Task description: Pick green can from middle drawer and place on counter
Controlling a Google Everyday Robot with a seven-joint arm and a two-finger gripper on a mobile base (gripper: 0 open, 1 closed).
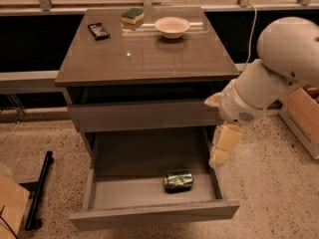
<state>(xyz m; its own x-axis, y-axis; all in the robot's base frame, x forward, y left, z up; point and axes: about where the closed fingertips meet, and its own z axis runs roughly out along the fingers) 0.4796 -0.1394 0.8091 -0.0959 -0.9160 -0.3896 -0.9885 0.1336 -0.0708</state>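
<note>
The green can (pixel 178 179) lies on its side in the open middle drawer (pixel 149 215), near the front right of the tray. The drawer is pulled out fully below the closed upper drawer front. The glossy counter (pixel 149 56) tops the cabinet. My gripper (pixel 223 148) hangs down from the white arm at the drawer's right wall, above and to the right of the can, not touching it. It holds nothing that I can see.
On the counter stand a green-and-yellow sponge (pixel 132 15), a white bowl (pixel 172 27) and a small dark flat object (pixel 98 31). A wooden crate (pixel 301 117) sits on the floor at the right. A black pole (pixel 39 190) lies on the floor at the left.
</note>
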